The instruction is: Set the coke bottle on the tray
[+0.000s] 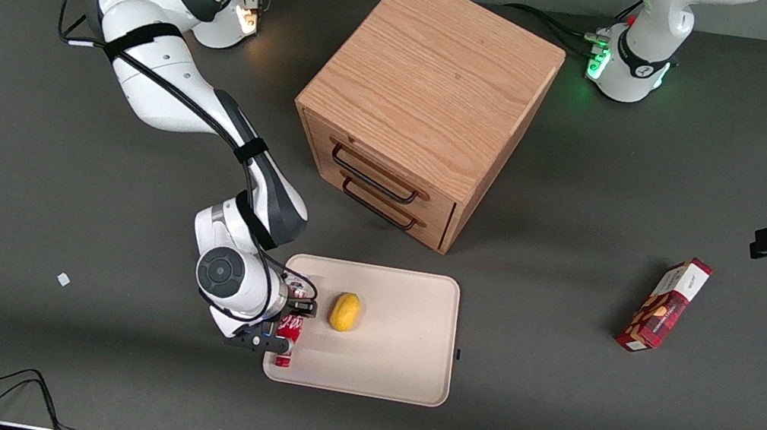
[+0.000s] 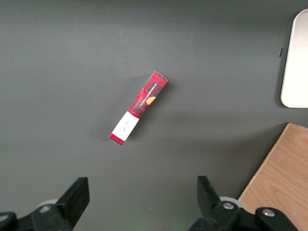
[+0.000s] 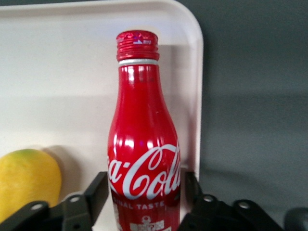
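Now the end effector (image 1: 277, 343) releases the coke bottle (image 1: 287, 339) on the tray (image 1: 397, 371), near its edge toward the working arm, beside a lemon (image 1: 345, 312). Placement underway; next, I'd say, back away.

even overhead light | soft shadows | glare on coke bottle (image 3: 144, 159)
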`<state>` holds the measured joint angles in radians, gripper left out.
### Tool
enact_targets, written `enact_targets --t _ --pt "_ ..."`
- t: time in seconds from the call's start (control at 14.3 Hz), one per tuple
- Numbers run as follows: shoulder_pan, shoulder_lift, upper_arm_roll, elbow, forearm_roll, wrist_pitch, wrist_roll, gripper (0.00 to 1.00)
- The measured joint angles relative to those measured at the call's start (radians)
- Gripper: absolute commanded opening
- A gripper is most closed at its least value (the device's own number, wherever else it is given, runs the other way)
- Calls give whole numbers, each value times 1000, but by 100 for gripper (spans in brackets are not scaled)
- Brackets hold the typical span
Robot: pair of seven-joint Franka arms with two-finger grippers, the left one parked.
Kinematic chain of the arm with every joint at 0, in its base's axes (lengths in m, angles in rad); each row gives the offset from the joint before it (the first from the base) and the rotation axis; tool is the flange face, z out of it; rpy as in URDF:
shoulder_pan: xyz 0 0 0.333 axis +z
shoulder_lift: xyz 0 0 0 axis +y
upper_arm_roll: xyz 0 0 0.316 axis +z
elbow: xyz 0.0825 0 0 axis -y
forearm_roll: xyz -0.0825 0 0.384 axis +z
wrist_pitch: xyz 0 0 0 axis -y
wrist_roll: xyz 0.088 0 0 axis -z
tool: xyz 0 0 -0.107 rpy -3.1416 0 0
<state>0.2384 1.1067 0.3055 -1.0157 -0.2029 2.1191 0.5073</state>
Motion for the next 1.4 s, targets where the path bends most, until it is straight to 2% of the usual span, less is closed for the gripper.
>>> enact_targets --t 1.4 --pt "2 -1 -3 16 0 -1 0 100"
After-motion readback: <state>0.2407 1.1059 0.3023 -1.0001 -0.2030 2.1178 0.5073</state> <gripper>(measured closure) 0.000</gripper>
